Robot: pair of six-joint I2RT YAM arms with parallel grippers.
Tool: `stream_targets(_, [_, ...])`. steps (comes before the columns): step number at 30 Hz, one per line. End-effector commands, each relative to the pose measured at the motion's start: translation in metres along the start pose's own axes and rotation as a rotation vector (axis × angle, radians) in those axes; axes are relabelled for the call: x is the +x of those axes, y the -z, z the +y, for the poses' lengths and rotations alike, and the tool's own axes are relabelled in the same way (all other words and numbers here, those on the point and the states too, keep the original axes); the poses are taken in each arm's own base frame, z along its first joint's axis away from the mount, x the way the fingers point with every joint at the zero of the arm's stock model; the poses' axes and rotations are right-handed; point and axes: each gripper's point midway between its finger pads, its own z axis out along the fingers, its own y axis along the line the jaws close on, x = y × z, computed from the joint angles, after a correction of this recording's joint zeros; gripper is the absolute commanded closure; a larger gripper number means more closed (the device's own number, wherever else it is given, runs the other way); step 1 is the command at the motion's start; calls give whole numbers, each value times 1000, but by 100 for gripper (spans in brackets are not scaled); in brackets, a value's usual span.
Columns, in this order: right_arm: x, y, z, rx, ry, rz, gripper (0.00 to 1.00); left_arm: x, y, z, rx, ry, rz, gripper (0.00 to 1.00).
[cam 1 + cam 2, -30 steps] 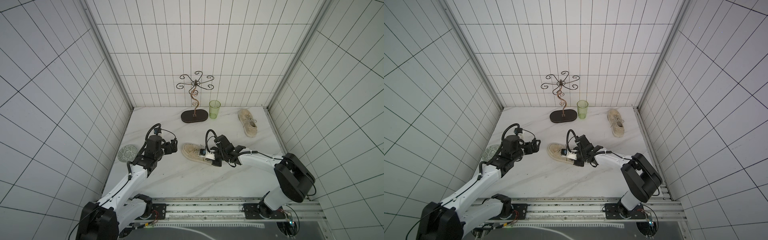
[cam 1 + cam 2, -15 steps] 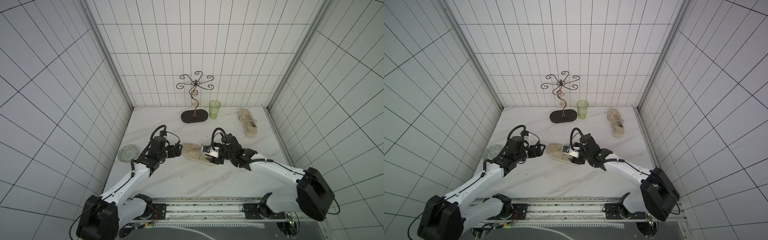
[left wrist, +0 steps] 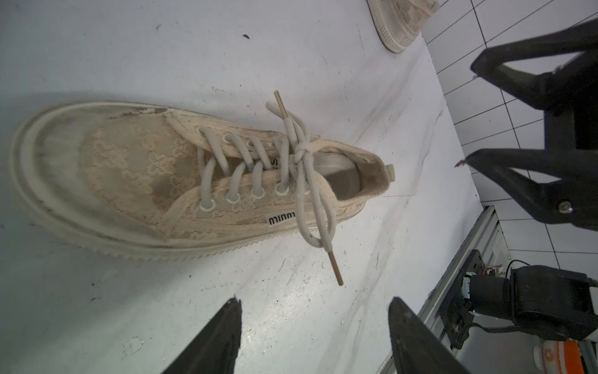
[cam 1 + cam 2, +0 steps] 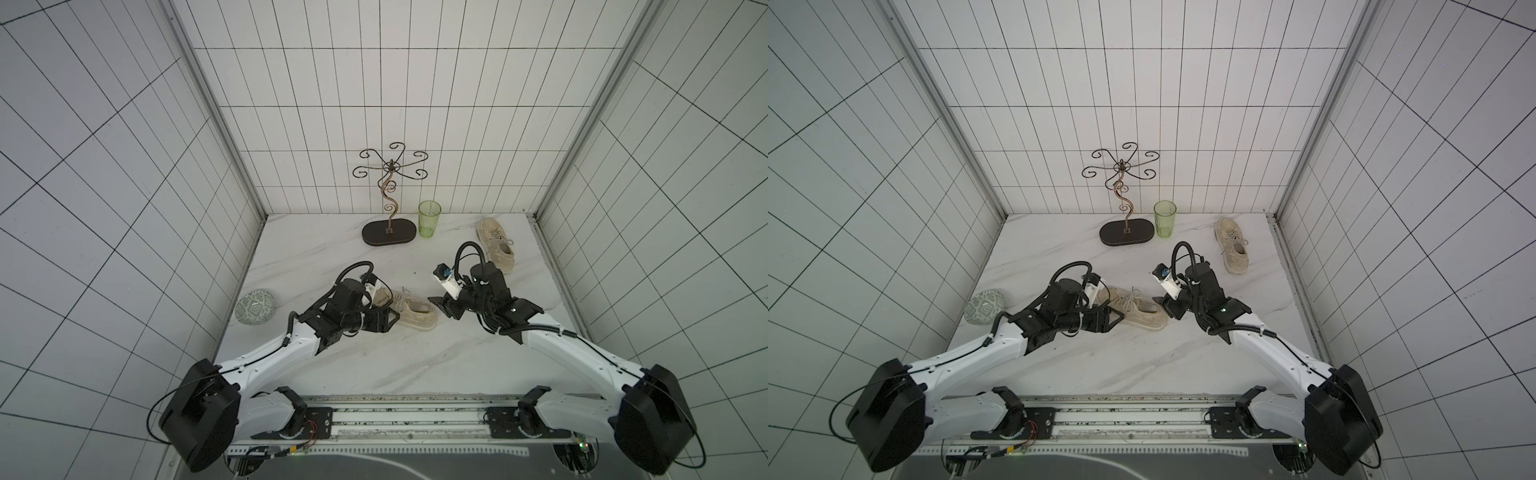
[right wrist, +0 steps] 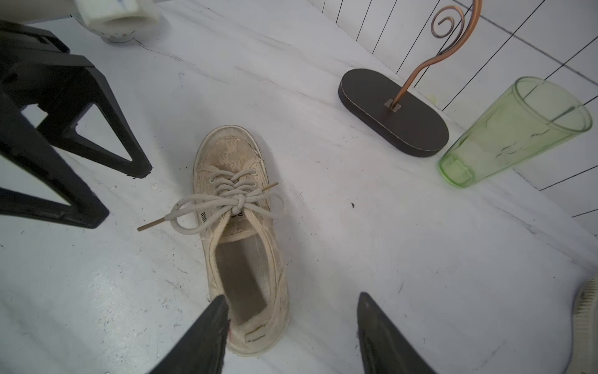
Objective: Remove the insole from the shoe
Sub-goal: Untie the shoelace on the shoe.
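Nearest you, both arms reach in from the front rail over the white marble counter (image 4: 374, 365) and meet at the shoe (image 4: 415, 313), which lies sole down near the middle, toe toward the left arm and heel toward the right arm. Your left gripper (image 3: 314, 299) has its jaws standing apart with only bare counter between them. It holds nothing, and in both top views it sits at the toe-side flank of the shoe, low and close. Your right gripper (image 5: 292, 295) is also parted and empty. It sits at the heel end, and in the right wrist view one of its fingers (image 5: 207, 330) overlaps the heel rim, though you cannot tell from these views whether it actually touches. The insole (image 5: 242, 275) is in the shoe, lying flat on the bottom of the heel opening, greyish against the paler lining, and no edge of it is lifted. The laces (image 3: 301, 152) are tied in a bow over the tongue, with their loops and stiff tips hanging out to both sides. Farther out on your left, near the side wall, a round patterned dish (image 4: 254, 311) rests well apart from the shoe. Past the right gripper, toward the right wall, a second shoe (image 4: 496, 247) of the same beige kind lies on its own. At the back wall a green cup (image 4: 429, 219) stands upright just beside the dark oval base of a wire stand (image 4: 388, 236) with curled arms.
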Motion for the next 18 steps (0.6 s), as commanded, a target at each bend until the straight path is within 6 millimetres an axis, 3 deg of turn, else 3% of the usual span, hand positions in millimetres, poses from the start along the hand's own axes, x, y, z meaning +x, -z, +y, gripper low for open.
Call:
stream_targets(1, [10,-6,4,-36,-105,37,39,-16,-4,-24,110,32,-30,37])
stream_targets(5, [14,-13,3,-42,-126,57,40,-11,-13,-29,135,45,1,49])
stream_targets(11, [17,-28,-7,-18,-138,115,42,-3,-17,-30,147,61,33,58])
stream_targets(18, [13,-38,-10,-29,-139,132,43,-9,-26,-27,143,60,4,72])
